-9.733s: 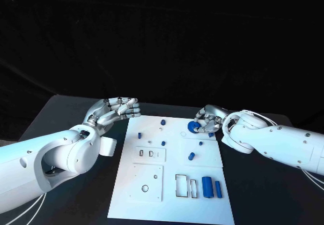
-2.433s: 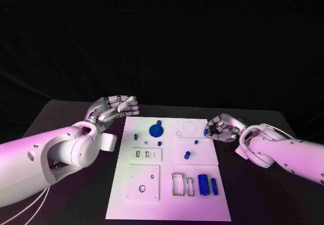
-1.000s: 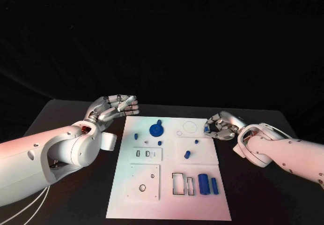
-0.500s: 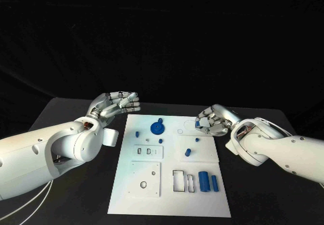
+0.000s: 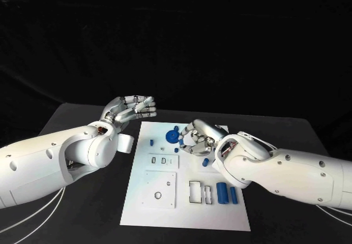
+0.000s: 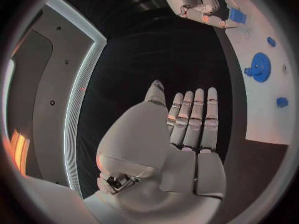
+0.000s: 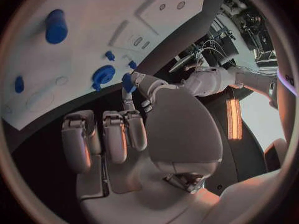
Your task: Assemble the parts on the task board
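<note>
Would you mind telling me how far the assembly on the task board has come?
Done, it seems: the blue gear sits on the task board. In hand: a small blue peg; the right hand hovers beside the gear, the left hand is off the board. Left: two blue blocks and small pegs lie loose.

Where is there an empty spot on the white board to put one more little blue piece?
The near end of the white task board, below the two upright blue cylinders, looks bare. The far end is crowded: the round blue gear and small blue pegs sit there, with the right hand hovering over them.
</note>
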You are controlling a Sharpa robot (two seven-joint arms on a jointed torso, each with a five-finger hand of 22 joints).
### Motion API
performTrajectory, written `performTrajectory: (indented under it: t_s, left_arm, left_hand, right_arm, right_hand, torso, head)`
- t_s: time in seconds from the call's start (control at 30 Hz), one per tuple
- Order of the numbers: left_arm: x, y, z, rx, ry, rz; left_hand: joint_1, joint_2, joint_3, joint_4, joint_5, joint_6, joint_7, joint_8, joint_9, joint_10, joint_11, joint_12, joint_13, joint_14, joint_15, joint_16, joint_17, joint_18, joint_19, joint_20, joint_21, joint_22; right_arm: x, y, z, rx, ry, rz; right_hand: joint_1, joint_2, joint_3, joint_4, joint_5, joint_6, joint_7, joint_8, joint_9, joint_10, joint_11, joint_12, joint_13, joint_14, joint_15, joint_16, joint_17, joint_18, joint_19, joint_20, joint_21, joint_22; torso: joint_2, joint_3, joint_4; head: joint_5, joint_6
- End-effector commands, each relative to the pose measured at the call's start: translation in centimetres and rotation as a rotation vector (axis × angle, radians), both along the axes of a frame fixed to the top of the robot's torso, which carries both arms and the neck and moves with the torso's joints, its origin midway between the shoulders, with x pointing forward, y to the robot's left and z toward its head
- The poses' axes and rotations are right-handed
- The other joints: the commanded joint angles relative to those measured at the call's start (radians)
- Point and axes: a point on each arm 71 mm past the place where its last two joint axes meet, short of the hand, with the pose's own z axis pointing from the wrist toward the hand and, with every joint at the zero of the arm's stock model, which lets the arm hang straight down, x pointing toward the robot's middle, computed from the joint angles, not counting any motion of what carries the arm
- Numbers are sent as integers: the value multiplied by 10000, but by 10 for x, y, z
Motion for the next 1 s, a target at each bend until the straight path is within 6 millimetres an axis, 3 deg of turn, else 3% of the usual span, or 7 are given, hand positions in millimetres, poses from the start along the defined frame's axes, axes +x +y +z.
performTrajectory:
  t_s: [0.03, 0.17, 0.43, 0.6, 1.0]
  left_arm:
    - [0, -3, 0, -82, 37, -227]
    - [1, -4, -1, -73, 56, -228]
    - [1, -6, -1, -79, 79, -271]
    - [1, -7, -1, -83, 86, -289]
    - [0, -7, -1, -95, 108, -342]
  left_hand:
    - [37, 38, -65, 8, -38, 13, 235, -20, 15, 27, -13, 4, 11, 13, -39, -43, 8, 97, 51, -12, -26, -11]
    - [42, 43, -69, 9, -37, 26, 231, -14, 21, 43, -17, 10, 14, 27, -42, -38, 15, 98, 57, -13, -24, -12]
    - [42, 43, -69, 9, -37, 26, 231, -14, 21, 43, -17, 10, 14, 27, -42, -38, 15, 98, 57, -13, -24, -12]
    - [51, 47, -76, 10, -32, 37, 227, -9, 26, 57, -21, 12, 14, 35, -44, -39, 22, 99, 61, -14, -24, -14]
    - [51, 47, -76, 10, -32, 37, 227, -9, 26, 57, -21, 12, 14, 35, -44, -39, 22, 99, 61, -14, -24, -14]
  right_arm:
    - [-2, 7, -7, -484, -211, -149]
    - [-7, 19, -14, -549, -126, 39]
    - [-14, 38, -31, -758, 98, 295]
    - [-18, 47, -41, -854, 180, 374]
    - [-16, 52, -50, -1187, 41, 350]
  right_hand:
    - [-99, 4, 18, -16, 57, 54, -19, 71, 166, 131, -61, -71, 1497, 1041, -49, 61, 2635, -67, 1065, -67, 43, 2629]
    - [-135, -11, 16, -19, 61, 49, -17, 71, 170, 124, -62, -81, 1487, 1041, -50, 61, 2635, -67, 1065, -69, 43, 2629]
    - [-257, -56, 0, -14, 49, 50, -22, 76, 185, 135, -63, -75, 1495, 1041, -51, 61, 2635, -67, 1065, -71, 43, 2629]
    - [-339, -86, -12, -8, 31, 52, -28, 80, 194, 141, -67, -71, 1500, 1041, -54, 61, 2635, -67, 1065, -73, 43, 2629]
    - [-474, -146, -34, 2, -18, 46, -36, 80, 206, 132, -73, -87, 1484, 1041, -60, 61, 2635, -67, 1065, -78, 43, 2629]
  torso:
    - [-37, -32, 9]
    - [-36, -28, -20]
    - [-14, -28, 21]
    - [-13, -24, 13]
    - [-17, -20, 17]
  head:
    - [31, -28]
    - [66, -31]
    - [45, -61]
    - [78, -93]
    - [82, -183]
